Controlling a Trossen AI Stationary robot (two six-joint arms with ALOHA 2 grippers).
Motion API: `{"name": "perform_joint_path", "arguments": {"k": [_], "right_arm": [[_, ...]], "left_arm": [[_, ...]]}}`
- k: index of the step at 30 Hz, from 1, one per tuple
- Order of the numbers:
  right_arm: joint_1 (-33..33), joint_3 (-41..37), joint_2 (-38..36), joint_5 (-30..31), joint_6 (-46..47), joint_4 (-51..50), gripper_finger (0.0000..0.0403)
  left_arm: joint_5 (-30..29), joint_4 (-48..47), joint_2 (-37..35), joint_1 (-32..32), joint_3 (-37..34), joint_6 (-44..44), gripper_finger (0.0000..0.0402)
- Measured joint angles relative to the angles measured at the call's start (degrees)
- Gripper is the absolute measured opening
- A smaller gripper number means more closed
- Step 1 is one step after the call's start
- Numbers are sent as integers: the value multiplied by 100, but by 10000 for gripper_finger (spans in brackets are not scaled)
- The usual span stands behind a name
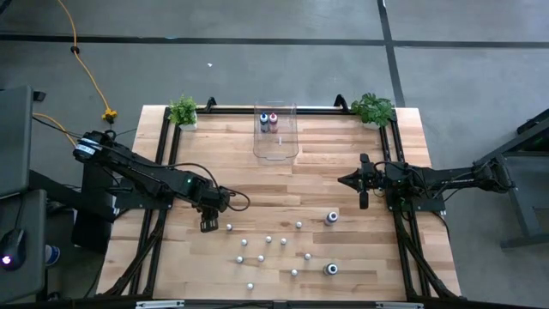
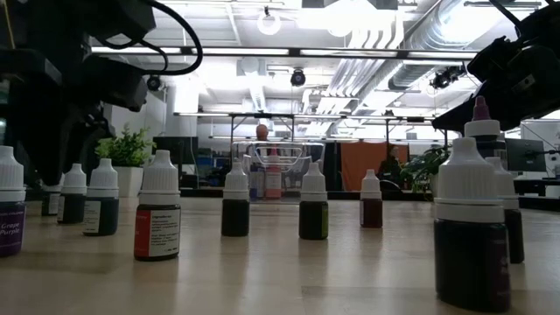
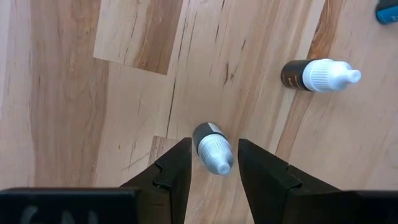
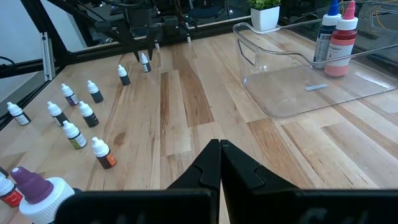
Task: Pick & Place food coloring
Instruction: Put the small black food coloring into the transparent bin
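Food coloring bottles [image 1: 268, 249] stand scattered over the near half of the wooden surface [image 1: 343, 172], tiny ones with white caps and two larger ones [image 1: 331, 218] toward the right. Two more bottles, one blue [image 1: 263, 120] and one red [image 1: 274, 121], already sit inside the clear bin [image 1: 275, 137] at the far edge, between two small potted plants [image 1: 183, 112]. The left pincer [image 3: 212, 165] is down at the left edge of the scatter, its fingers open at one small bottle [image 3: 212, 147] that stands on the wood; another bottle [image 3: 318, 75] stands close by. The right pincer [image 4: 219, 163] waits over bare boards on the right side, fingers pressed together and holding nothing.
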Motion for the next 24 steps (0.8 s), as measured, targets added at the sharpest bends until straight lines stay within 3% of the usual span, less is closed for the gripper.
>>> {"name": "perform_joint_path", "arguments": {"k": [16,24], "right_arm": [[-1,-1,-1,0,0,0,0],[0,-1,0,1,0,0,0]], "left_arm": [[44,-17,0,0,2,-2,125],[103,-37,-1,0,14,-3,58]]}}
